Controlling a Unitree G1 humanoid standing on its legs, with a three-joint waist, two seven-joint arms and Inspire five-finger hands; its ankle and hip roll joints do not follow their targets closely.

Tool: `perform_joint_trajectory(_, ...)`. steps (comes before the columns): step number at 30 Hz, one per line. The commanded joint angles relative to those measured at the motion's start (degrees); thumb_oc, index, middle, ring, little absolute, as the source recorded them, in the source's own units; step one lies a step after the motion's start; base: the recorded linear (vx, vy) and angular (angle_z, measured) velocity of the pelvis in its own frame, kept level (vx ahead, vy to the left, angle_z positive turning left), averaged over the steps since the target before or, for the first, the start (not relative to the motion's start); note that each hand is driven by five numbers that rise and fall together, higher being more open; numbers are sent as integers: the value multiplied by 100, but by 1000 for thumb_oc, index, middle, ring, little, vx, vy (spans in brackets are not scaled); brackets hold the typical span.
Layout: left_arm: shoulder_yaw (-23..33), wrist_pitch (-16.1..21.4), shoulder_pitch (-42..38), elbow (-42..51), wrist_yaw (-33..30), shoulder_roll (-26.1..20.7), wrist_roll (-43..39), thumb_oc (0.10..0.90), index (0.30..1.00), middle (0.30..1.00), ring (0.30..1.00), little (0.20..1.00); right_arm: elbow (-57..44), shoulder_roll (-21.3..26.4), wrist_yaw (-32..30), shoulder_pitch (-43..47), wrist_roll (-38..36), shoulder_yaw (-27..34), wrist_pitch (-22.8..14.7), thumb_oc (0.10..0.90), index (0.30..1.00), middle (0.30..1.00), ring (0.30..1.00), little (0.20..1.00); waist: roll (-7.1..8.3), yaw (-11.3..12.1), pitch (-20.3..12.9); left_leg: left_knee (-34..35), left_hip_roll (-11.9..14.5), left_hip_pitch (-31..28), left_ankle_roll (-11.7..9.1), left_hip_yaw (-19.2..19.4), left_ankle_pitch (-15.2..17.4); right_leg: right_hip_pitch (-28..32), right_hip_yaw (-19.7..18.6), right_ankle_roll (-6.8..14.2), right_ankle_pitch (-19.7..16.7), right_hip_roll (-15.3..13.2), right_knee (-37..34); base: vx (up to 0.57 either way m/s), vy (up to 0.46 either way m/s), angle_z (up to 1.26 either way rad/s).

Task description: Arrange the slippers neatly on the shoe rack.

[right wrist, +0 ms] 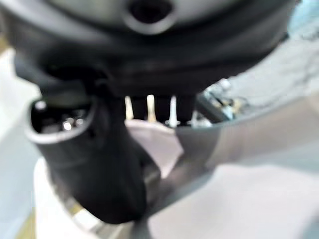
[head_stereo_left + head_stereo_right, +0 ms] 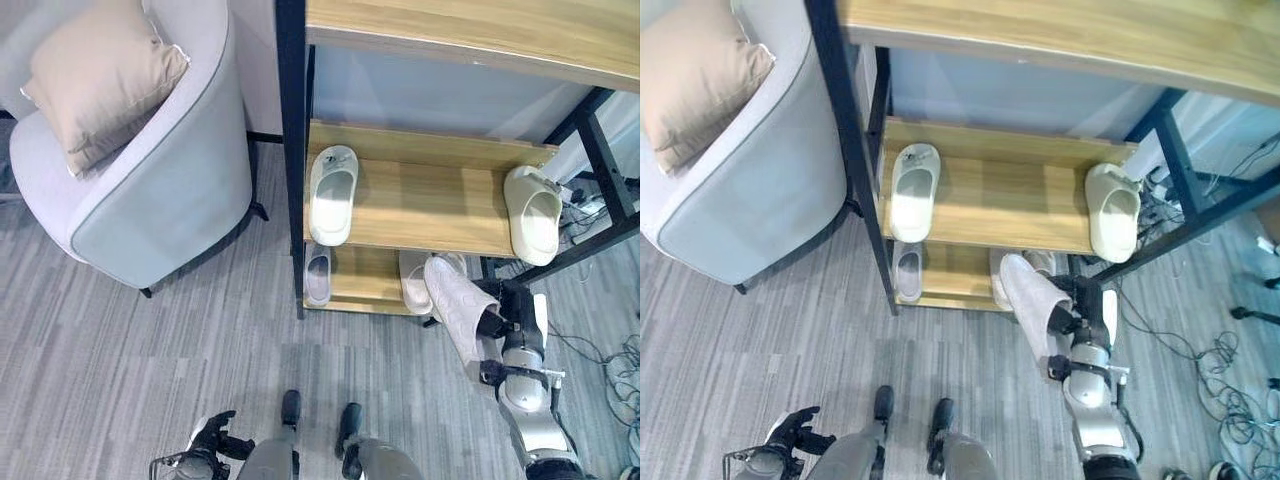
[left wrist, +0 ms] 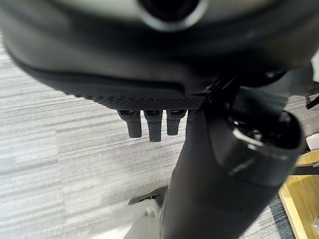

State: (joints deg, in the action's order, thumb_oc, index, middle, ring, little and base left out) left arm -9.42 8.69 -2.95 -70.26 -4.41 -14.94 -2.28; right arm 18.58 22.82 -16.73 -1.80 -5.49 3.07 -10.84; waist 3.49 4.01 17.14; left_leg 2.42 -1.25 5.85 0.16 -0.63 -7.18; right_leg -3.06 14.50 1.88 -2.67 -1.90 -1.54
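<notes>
Left eye view: I log a wooden shoe rack (image 2: 420, 205) with a black frame. On its middle shelf, one pale slipper (image 2: 332, 193) lies at the left end and a cream slipper (image 2: 534, 213) at the right end, well apart. On the bottom shelf sit a small grey slipper (image 2: 318, 275) on the left and two white slippers (image 2: 413, 281) further right. My right hand (image 2: 492, 322) is raised just in front of the rack's lower right, fingers curled round the heel end of a white held slipper (image 2: 455, 305) that tilts up toward the rack. My left hand (image 2: 214, 436) hangs low near the floor, fingers loosely spread, holding nothing. A grey armchair (image 2: 160, 190) with a beige cushion (image 2: 100, 80) stands left of the rack

Right eye view: same layout; cables (image 2: 1230, 400) lie on the floor at right

Left wrist view: fingers (image 3: 152, 125) straight over the grey floor (image 3: 65, 149)

Right wrist view: thumb and fingers closed on the held slipper's pale surface
</notes>
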Motion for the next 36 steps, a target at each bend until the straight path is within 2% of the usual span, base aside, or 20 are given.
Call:
perform_joint_trajectory(1, -129, 204, 17, -47, 13, 173, -148, 800, 900, 900, 900, 900, -905, 448, -54, 128, -297, 535, -799, 400, 300, 300, 300, 300, 166, -49, -311, -1448, -61, 481, -186, 386, 1225, -223, 133, 229, 450, -119, 379, -128, -36, 31)
perform_joint_trajectory(3, -188, 236, -43, -15, -50, 236, -214, 800, 900, 900, 900, 900, -797, 456, -98, 185, -473, 538, -839, 400, 300, 300, 300, 300, 69, -93, -195, -1798, 292, 822, -244, 510, 1220, -275, 150, 150, 541, -124, 434, -103, 13, 33)
perform_joint_trajectory(4, -231, 239, -81, -42, -81, 279, -187, 800, 900, 900, 900, 900, -747, 424, -97, 182, -590, 541, -856, 400, 300, 300, 300, 300, 26, -151, -152, -1670, 518, 875, -239, 566, 1139, -309, 159, 136, 596, -130, 476, -37, 25, 7)
perform_joint_trajectory(5, -231, 242, -83, -47, -84, 287, -185, 800, 900, 900, 900, 900, -743, 434, -94, 182, -597, 541, -859, 400, 300, 300, 300, 300, 12, -132, -135, -1681, 538, 845, -251, 578, 1172, -294, 142, 131, 621, -114, 498, 4, 124, -6)
perform_joint_trajectory(6, -375, 211, -239, -135, -98, 285, -3, 800, 900, 900, 900, 900, -594, 348, -155, 97, -650, 524, -834, 400, 300, 300, 300, 300, -52, -253, -23, -1070, 905, 917, -291, 670, 711, -369, 212, 104, 710, -124, 635, 38, 126, -1)
perform_joint_trajectory(9, -355, 216, -275, -142, -119, 256, 1, 800, 900, 900, 900, 900, -581, 258, -79, -49, -762, 517, -813, 400, 300, 300, 300, 300, -42, -309, -29, -1035, 904, 1006, -288, 805, 654, -407, 240, 74, 777, -163, 696, 58, 117, 29)
perform_joint_trajectory(12, -356, 211, -287, -187, -219, 298, -34, 800, 900, 900, 900, 900, -480, 161, -49, -39, -934, 473, -851, 400, 300, 300, 300, 300, -120, -353, -37, -917, 803, 933, -281, 736, 677, -480, 146, 124, 801, -247, 923, 92, 228, 0)
perform_joint_trajectory(13, -367, 220, -307, -170, -254, 273, -94, 800, 900, 900, 900, 900, -399, 22, 57, -53, -1134, 347, -827, 400, 300, 300, 300, 300, -139, -379, -61, -890, 644, 902, -231, 625, 724, -504, 3, 167, 791, -350, 1013, 127, 268, -23)
perform_joint_trajectory(16, -334, 227, -292, -158, -262, 233, -126, 800, 900, 900, 900, 900, -312, -53, 155, -89, -1203, 265, -819, 400, 300, 300, 300, 300, -116, -357, -103, -855, 523, 816, -146, 687, 797, -521, -103, 263, 743, -451, 1080, 114, 232, -19)
perform_joint_trajectory(18, -289, 275, -333, -53, -331, 138, -134, 800, 900, 900, 900, 900, -210, -196, 207, 11, -1269, 151, -759, 400, 300, 300, 300, 300, -113, -345, -71, -745, 401, 641, 25, 869, 862, -829, -184, 533, 468, -704, 1655, 78, 241, -24)
perform_joint_trajectory(20, -286, 280, -382, -67, -348, 71, -82, 800, 900, 900, 900, 900, -199, -342, 331, 33, -1548, 58, -797, 400, 300, 300, 300, 300, -138, -346, -36, -630, 391, 468, 58, 962, 894, -977, -273, 612, 384, -769, 1879, 66, 140, -37)
perform_joint_trajectory(21, -255, 271, -403, -78, -357, 39, -94, 800, 900, 900, 900, 900, -200, -373, 369, 29, -1659, 28, -795, 400, 300, 300, 300, 300, -138, -367, -17, -574, 375, 381, 65, 971, 903, -1045, -319, 598, 325, -763, 1818, 130, 51, -39)
perform_joint_trajectory(22, -200, 263, -394, -125, -354, 2, -122, 800, 900, 900, 900, 900, -233, -371, 434, 7, -1763, -38, -797, 400, 300, 300, 300, 300, -110, -419, -31, -403, 322, 240, 60, 989, 924, -1053, -356, 571, 205, -750, 1351, 102, 6, -23)
perform_joint_trajectory(23, -199, 264, -393, -127, -354, 2, -122, 800, 900, 900, 900, 900, -233, -370, 434, 6, -1764, -39, -797, 400, 300, 300, 300, 300, -115, -417, -28, -390, 328, 225, 58, 991, 921, -1035, -354, 569, 194, -741, 1327, 127, -51, -21)
perform_joint_trajectory(27, -158, 239, -386, -282, -330, -59, 72, 800, 900, 900, 900, 900, -281, -316, 502, -68, -1702, -78, -772, 400, 300, 300, 300, 300, -111, -532, -50, -260, 391, -13, -30, 947, 1000, -1270, -401, 686, -148, -854, 491, 170, -129, -11)
perform_joint_trajectory(29, -145, 261, -312, -301, -327, -54, 172, 800, 900, 900, 900, 900, -388, -258, 613, -300, -1615, -29, -732, 400, 300, 300, 300, 300, -36, -590, -122, -348, 346, -63, -57, 873, 1094, -1094, -517, 700, -190, -835, 293, 227, -221, 13)
perform_joint_trajectory(33, -160, 278, -286, -262, -335, 14, 117, 800, 900, 900, 900, 900, -210, -155, 674, -453, -1631, 2, -757, 400, 300, 300, 300, 300, -9, -600, -212, -366, 463, -92, -174, 772, 1054, -955, -511, 621, -168, -701, 338, 140, -217, 57)
perform_joint_trajectory(36, -295, 331, -253, -81, -332, 92, 37, 800, 900, 900, 900, 900, -16, -91, 786, -497, -1831, -22, -795, 400, 300, 300, 300, 300, -36, -595, -303, -465, 766, -86, -371, 674, 1032, -804, -273, 477, 39, -494, 327, 135, -320, 5)
